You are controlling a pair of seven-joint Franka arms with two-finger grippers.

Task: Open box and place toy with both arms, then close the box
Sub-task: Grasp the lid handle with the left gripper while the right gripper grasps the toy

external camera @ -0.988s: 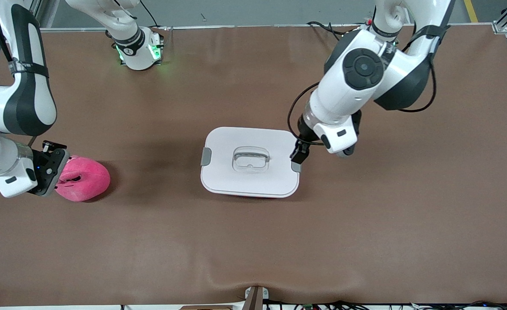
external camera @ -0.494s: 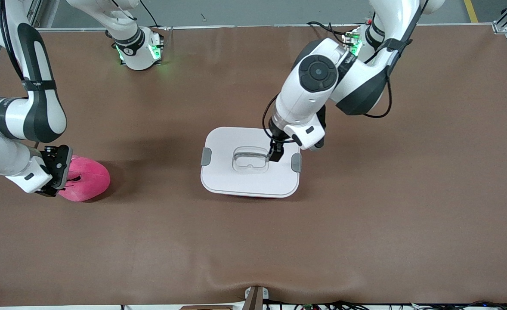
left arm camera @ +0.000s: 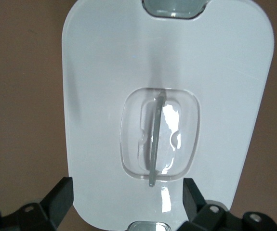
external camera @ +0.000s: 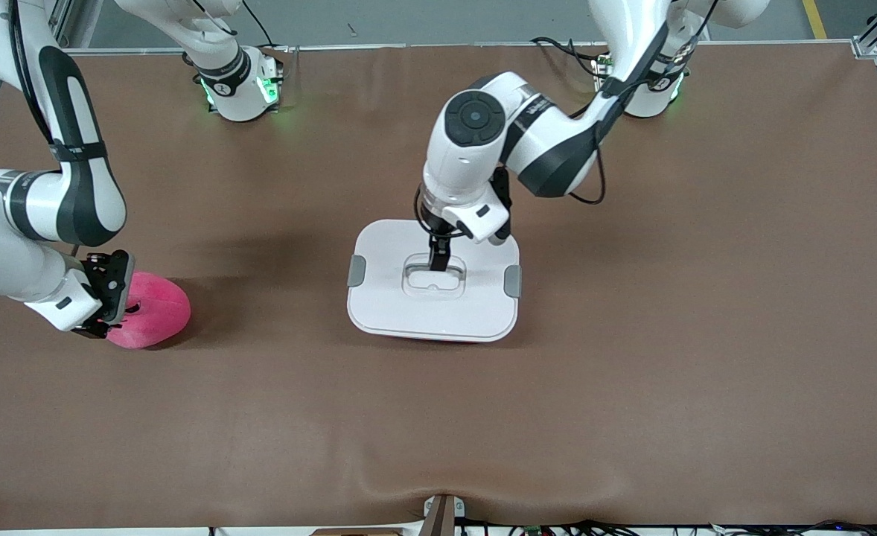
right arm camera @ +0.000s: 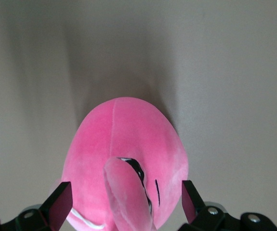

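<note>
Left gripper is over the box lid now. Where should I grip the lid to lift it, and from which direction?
Grip the thin handle bar in the lid's central recess, coming straight down from above. The open left gripper likely needs its fingers either side of the bar; the lid is otherwise flat, with no other raised hold showing.

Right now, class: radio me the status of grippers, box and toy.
Left gripper open over lid handle. Right gripper open over toy. Box closed. Nothing in the way.

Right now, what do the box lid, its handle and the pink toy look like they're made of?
Lid: probably smooth white plastic, with a soft sheen and glare spots in the left wrist view.
Handle: grey plastic by the look of it.
Toy: plush fabric, matte and fuzzy, with a stitched seam.
</note>
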